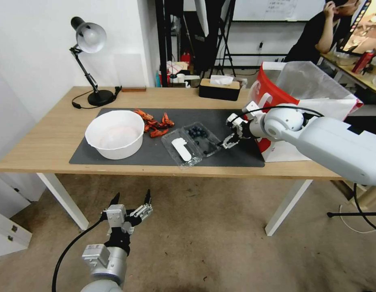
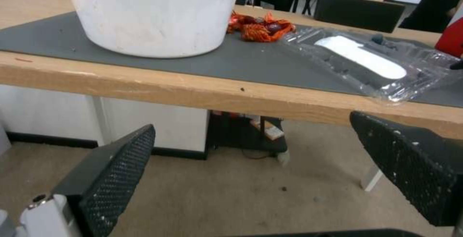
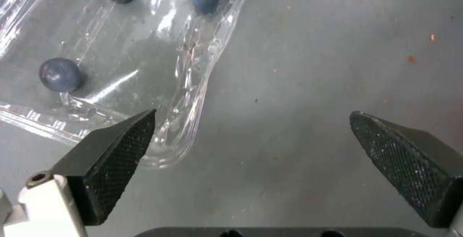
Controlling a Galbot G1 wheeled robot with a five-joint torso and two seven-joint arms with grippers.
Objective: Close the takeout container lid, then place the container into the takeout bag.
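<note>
Fingers (image 3: 115, 153) of your right gripper (image 1: 227, 137) spread wide at the open container (image 1: 202, 138). Your left gripper (image 1: 131, 201) is held in front of the table's near edge, fingers apart.

This looks like a lab or office workroom set up for robot trials. A plain wooden table (image 1: 42, 150) on white legs stands on worn carpet, with a dark mat (image 1: 236, 121) laid as a work surface and a desk lamp (image 1: 90, 38) at the back. Behind it stand tripods (image 1: 224, 36) and a whiteboard (image 1: 277, 9), and a desk (image 1: 350, 73) with a monitor (image 1: 368, 26) sits at the right.
</note>
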